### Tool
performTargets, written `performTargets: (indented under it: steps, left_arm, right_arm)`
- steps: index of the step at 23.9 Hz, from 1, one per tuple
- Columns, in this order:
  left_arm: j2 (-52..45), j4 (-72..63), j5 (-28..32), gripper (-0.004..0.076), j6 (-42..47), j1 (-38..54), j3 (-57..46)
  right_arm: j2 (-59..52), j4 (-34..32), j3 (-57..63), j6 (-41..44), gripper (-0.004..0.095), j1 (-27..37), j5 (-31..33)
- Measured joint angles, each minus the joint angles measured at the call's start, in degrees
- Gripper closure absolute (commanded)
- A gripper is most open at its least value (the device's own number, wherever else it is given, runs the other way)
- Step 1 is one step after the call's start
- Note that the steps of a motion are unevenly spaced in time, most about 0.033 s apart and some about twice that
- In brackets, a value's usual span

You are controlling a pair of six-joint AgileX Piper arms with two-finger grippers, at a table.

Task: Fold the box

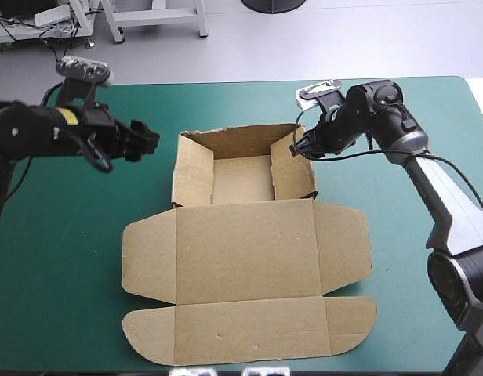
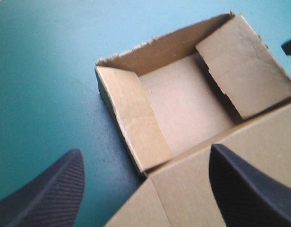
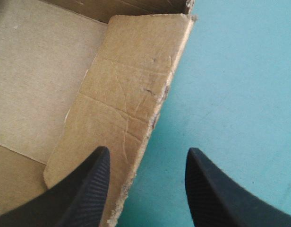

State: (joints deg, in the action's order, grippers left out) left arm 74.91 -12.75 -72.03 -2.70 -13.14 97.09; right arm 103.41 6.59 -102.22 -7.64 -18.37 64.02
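Observation:
The brown box (image 1: 241,235) lies mid-table as an open tray (image 1: 243,178) with raised walls, its lid (image 1: 249,298) spread flat toward the near edge. My left gripper (image 1: 147,141) hovers open just left of the tray's left wall (image 2: 136,123), clear of the board. My right gripper (image 1: 302,146) is open at the tray's right wall (image 3: 122,109), one finger (image 3: 84,189) over the folded-in flap, the other finger (image 3: 221,198) outside over the teal-green cover. Nothing is held.
Bare teal-green cover (image 1: 61,258) surrounds the box on the left, right and far sides. The lid's rounded flaps (image 1: 147,247) reach close to the near table edge.

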Motion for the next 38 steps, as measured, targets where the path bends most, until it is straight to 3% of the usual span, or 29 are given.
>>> performTargets:
  steps: [11, 13, 14, 15, 20, 23, 26, 32, 35, 38]
  left_arm:
    - [-31.42, 0.0, -0.05, 0.0338, -2.95, 0.0, -31.11]
    - [-36.1, -0.29, -0.05, 0.0349, -3.34, 0.0, -35.26]
    - [-37.69, -0.43, -0.05, 0.036, -3.46, 0.0, -37.15]
    - [-41.05, -0.62, -0.05, 0.0364, -3.59, 0.0, -40.46]
    - [-45.59, -0.62, -0.1, 0.0421, -4.69, 0.0, -45.97]
    - [-45.59, -0.16, -0.1, 0.0453, -5.34, 0.05, -46.12]
    - [-45.59, 0.23, -0.1, 0.047, -5.48, 0.05, -46.12]
    - [-45.59, 0.46, -0.1, 0.0477, -5.48, 0.05, -46.12]
    - [-45.59, 0.46, -0.1, 0.0484, -5.48, 0.05, -46.12]
    - [-45.59, 0.46, -0.1, 0.0488, -5.48, 0.05, -46.12]
  right_arm:
    - [6.72, 4.37, -0.13, 0.15, 0.0481, 0.0, 1.81]
    - [8.37, 4.37, -0.13, 0.86, 0.0603, 0.0, 1.88]
    - [9.16, 4.37, -0.13, 1.03, 0.0805, 0.0, 1.88]
    - [10.21, 4.37, -0.13, 1.37, 0.0932, 0.0, 1.43]
    - [9.49, 4.03, -0.13, 4.44, 0.0909, 0.0, -3.33]
    - [6.13, -2.59, -0.18, 6.47, 0.0909, 2.07, -1.25]
    - [2.27, -6.91, -0.18, 7.21, 0.0918, 11.32, 2.1]
    - [-1.83, -8.38, -0.02, 3.28, 0.0926, 34.82, 5.72]
    - [-1.84, -8.09, 1.94, 1.21, 0.0911, 38.23, 2.46]
    - [-1.89, -8.65, 5.31, -4.28, 0.0816, 38.89, -1.82]
